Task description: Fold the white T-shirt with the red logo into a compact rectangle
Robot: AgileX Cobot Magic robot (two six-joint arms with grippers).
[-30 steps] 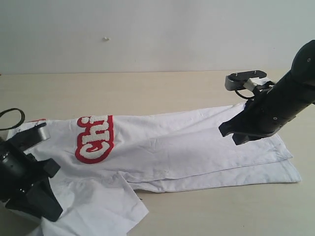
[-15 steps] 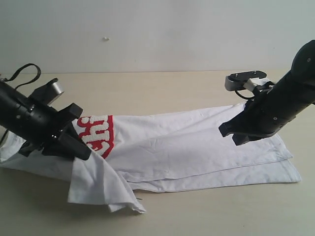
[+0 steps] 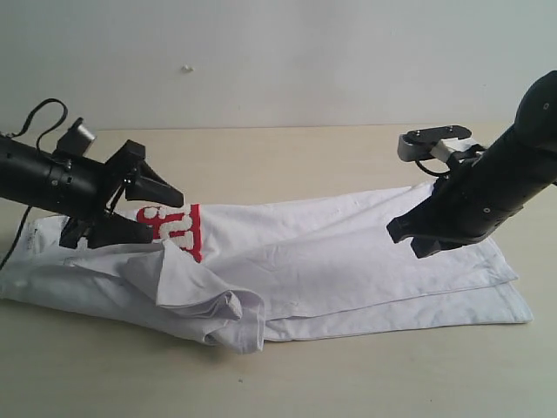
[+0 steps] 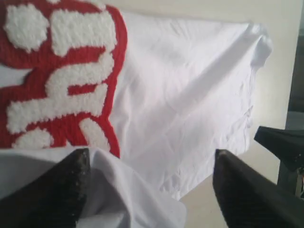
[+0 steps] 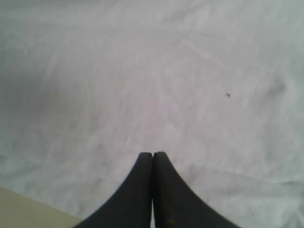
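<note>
Since half a second ago the left gripper point(image 3: 165, 218) has swung above the red logo point(image 3: 178, 233), leaving a sleeve flap point(image 3: 196, 283) bunched on the white T-shirt point(image 3: 348, 252) spread across the table point(image 3: 261, 157). Its jaws stand wide and empty. A finger may snag that loose flap when pulling away. The right wrist view shows the right gripper point(image 5: 153, 156) pinched closed, holding nothing, over plain cloth.

Bare worktop point(image 3: 287, 157) lay open from ten to two o'clock and along six. The white T-shirt point(image 3: 348, 252) bunched up at seven; the left tool point(image 3: 165, 218) at nine and right tool point(image 3: 407, 237) at three blocked passage.
</note>
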